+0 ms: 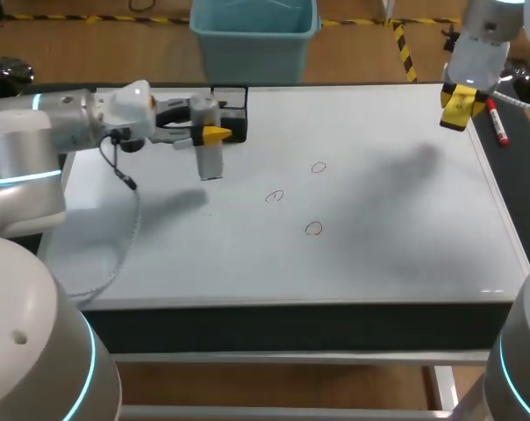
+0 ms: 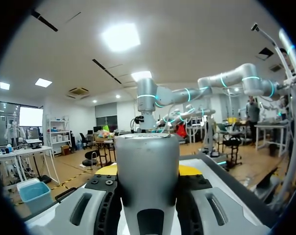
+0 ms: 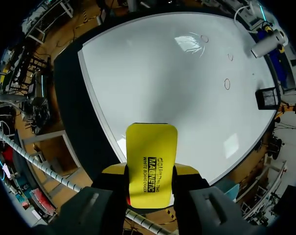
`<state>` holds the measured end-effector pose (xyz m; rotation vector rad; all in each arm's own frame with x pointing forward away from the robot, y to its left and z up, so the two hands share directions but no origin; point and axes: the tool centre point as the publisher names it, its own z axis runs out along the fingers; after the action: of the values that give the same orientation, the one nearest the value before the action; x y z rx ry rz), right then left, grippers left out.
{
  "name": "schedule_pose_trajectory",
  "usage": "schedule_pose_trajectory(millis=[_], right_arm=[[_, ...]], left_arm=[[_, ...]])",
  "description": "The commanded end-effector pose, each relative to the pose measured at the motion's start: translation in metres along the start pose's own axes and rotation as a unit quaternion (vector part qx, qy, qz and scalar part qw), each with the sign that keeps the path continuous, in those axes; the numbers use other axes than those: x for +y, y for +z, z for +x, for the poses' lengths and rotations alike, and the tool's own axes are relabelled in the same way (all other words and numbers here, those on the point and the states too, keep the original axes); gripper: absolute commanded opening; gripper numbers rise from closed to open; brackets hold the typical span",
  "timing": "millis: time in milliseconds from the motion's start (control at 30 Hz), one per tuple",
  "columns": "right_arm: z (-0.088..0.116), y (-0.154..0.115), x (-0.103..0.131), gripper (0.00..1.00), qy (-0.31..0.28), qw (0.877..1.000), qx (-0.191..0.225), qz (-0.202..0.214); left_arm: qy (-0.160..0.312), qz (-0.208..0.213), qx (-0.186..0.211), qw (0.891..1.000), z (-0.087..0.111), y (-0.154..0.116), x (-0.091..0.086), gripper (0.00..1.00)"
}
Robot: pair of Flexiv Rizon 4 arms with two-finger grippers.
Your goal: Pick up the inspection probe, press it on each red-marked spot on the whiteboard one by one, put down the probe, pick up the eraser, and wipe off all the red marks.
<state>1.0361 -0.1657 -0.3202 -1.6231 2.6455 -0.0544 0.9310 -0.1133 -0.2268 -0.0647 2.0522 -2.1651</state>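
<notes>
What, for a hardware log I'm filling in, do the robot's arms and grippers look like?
The left arm and right arm are silver-grey, with rounded joints and glowing cyan rings. A thin cable hangs from the left wrist. The left gripper and right gripper have grey and black bodies and bright yellow fingertips.

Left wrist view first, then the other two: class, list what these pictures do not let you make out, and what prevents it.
- Left wrist view: the inspection probe fills the space ahead, so no red marks show.
- Head view: whether the probe's lower end touches the whiteboard cannot be told; the left gripper partly hides the black holder.
- Right wrist view: the eraser hides whatever lies under it.
</notes>
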Motion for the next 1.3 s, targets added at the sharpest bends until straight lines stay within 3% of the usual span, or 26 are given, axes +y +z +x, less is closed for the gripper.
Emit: schedule_pose_trajectory(millis=[33,333,733,1033,1133,1300], right_arm=[[0.001,-0.001,0.000,0.00,-0.001,1.000,0.001,0.001],[0.001,-0.001,0.000,0.00,-0.001,1.000,0.001,0.001],[0.001,-0.001,0.000,0.00,-0.001,1.000,0.001,0.001],[0.001,-0.001,0.000,0.00,-0.001,1.000,0.001,0.001],[-0.016,-0.011,0.022,0.00,-0.043,0.999,-0.005,0.012],[-0.050,-0.027,0.079,0.00,-0.124,0.992,-0.016,0.027]], left_arm=[[-0.002,-0.002,-0.008,1.000,0.003,-0.027,-0.005,0.00],[-0.005,0.004,-0.026,1.000,-0.012,-0.070,0.004,0.00],[0.004,0.009,-0.025,1.000,-0.023,-0.097,0.004,0.00],[-0.002,0.004,-0.041,0.999,-0.024,-0.104,0.003,0.00],[-0.002,0.004,-0.041,0.999,-0.024,-0.104,0.003,0.00],[-0.002,0.004,-0.041,0.999,-0.024,-0.104,0.003,0.00]])
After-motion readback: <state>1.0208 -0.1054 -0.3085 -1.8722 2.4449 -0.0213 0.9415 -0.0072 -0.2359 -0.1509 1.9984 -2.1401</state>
